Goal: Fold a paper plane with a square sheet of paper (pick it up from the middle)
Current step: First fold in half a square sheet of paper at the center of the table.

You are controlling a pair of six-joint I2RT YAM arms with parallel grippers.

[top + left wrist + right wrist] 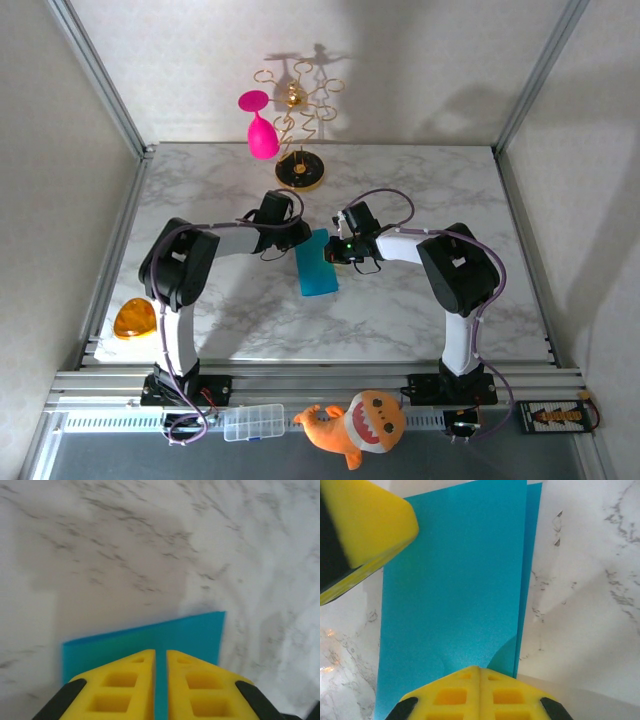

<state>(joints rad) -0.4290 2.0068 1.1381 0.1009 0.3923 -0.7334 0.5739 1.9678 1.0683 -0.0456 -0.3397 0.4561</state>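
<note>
Marble tabletop (400, 310) bears folded turquoise paper (317, 265) between pale walls (60, 150).

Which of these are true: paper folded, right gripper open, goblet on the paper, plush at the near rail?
The blue paper lies folded into a rectangle. True.
The right gripper is wide open. False: its jaws are shut, tips over the paper.
The pink goblet stands on the paper. False: it hangs from the gold stand, behind the paper.
The orange plush toy lies at the near rail. True.
</note>
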